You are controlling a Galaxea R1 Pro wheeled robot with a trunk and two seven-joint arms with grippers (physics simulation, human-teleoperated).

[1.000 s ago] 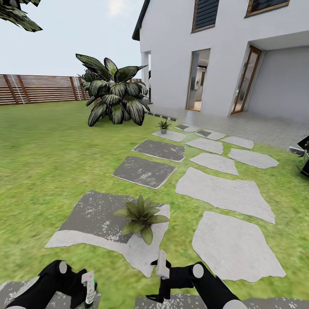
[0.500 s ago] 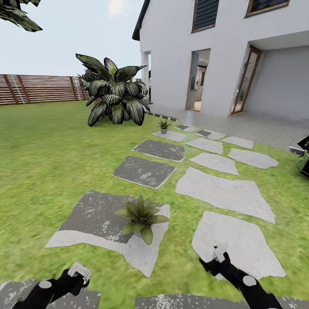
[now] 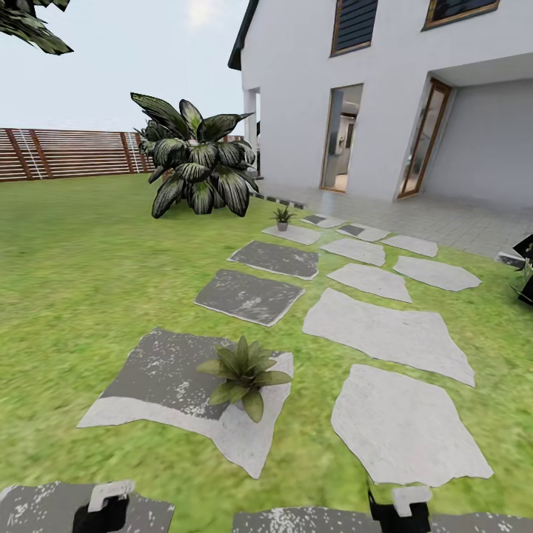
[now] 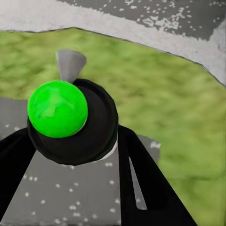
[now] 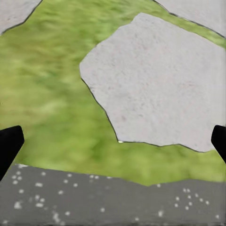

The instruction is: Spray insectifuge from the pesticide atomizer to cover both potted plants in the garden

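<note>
Left gripper (image 4: 70,122): fingers clamped on the pesticide atomizer (image 4: 70,120) — black body, bright green cap, grey nozzle; it sits low at the head view's lower edge, over a dark stepping stone (image 3: 44,507).
Right gripper (image 5: 113,141): fingers spread wide, the black tips at either edge of its wrist view, nothing between them; judged free because the left arm carries the sprayer.
Near potted plant (image 3: 243,374): green rosette standing on the pale corner of a large grey stone (image 3: 159,381), just ahead of the arms — judged the first to spray.
Pale stones (image 3: 403,429): a run of flat slabs to the right, leading toward the house.
Far potted plant (image 3: 282,217): small, in a grey pot, on a stone near the paving; well apart from the first.
Striped shrub (image 3: 196,166): big, dark, behind the far pot — no target.
Fence (image 3: 66,153): brown slats closing the lawn.
House (image 3: 385,96): white walls, open doorways.
</note>
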